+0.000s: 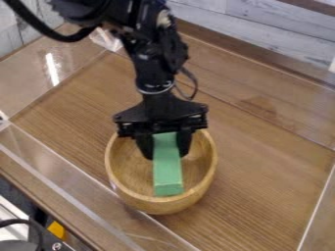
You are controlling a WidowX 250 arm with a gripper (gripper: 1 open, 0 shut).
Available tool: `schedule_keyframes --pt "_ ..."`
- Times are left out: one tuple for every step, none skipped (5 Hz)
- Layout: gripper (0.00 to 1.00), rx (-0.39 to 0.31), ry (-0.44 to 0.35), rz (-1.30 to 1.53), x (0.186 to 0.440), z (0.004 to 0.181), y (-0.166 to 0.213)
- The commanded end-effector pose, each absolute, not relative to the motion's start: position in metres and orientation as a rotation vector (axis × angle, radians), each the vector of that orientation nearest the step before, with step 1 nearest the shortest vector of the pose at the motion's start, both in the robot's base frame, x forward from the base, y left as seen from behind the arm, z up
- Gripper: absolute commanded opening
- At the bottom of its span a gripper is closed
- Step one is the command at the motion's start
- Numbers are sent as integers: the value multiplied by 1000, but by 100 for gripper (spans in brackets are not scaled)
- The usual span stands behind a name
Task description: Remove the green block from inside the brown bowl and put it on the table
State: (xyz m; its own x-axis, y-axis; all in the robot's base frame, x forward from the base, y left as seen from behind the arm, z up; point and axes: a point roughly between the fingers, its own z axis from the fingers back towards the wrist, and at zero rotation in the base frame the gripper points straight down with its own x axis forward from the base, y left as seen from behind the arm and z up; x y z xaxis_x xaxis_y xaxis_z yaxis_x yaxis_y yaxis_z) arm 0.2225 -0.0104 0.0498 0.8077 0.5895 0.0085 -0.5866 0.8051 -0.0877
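The brown bowl [135, 194] sits on the table [256, 123] near its front edge. The green block [169, 170] leans inside it, its upper end raised toward the far rim and its lower end off the bowl's floor, close to the near rim. My gripper [161, 144] points straight down into the bowl, shut on the block's upper end with a black finger on each side. The fingertips show inside the bowl on each side of the block.
Clear acrylic walls [59, 167] run along the table's front and left edges, close to the bowl. The black arm [151, 49] rises from the gripper toward the upper left. Bare wood tabletop extends to the right and behind the bowl.
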Motion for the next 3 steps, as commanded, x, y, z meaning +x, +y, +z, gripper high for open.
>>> schedule_keyframes --pt "0 -103 -89 569 237 58 -14" --pt "0 -106 -87 511 242 52 -17" --pt "0 -105 -88 527 248 53 -15"
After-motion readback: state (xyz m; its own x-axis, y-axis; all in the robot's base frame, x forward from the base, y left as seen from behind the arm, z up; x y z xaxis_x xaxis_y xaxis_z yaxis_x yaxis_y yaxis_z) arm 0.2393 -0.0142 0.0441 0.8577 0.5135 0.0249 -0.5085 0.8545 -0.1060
